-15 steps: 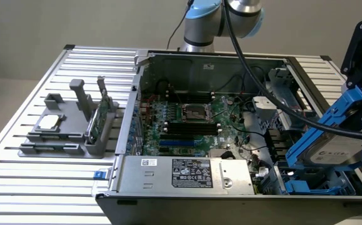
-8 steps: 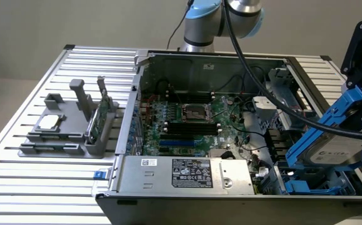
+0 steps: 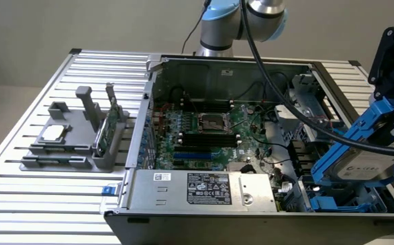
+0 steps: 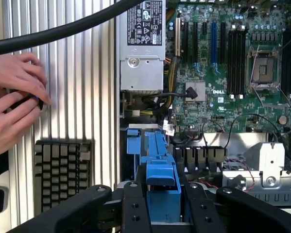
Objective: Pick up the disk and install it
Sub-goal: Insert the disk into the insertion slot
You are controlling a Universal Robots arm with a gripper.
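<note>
Exterior view: the jaws are clamping the disk (image 3: 364, 166) by its blue carrier. It's hanging tilted over the blue drive bay (image 3: 340, 206), at the exterior view's right end of the open PC case (image 3: 231, 61). Imo the tilt is what's going to bite: a carrier corner could be catching on the bay rail or the case wall instead of sliding in. The black cable (image 3: 299, 115) is draping across the case interior too, so it could be snagging on sth in there. Also, the grip is sitting on plastic, so any bump might be twisting the disk in the jaws.

Wrist view: the carrier is sitting between the jaws, lining up roughly w/ the bay (image 4: 135, 141) beyond it. Loose wires (image 4: 167, 109) are lying right by the bay mouth and could be getting pinched. A person's hands (image 4: 11, 104) are resting on the worktop (image 4: 82, 87) near a keyboard (image 4: 62, 170), close enough that a swing of the arm could be clipping them.
</note>
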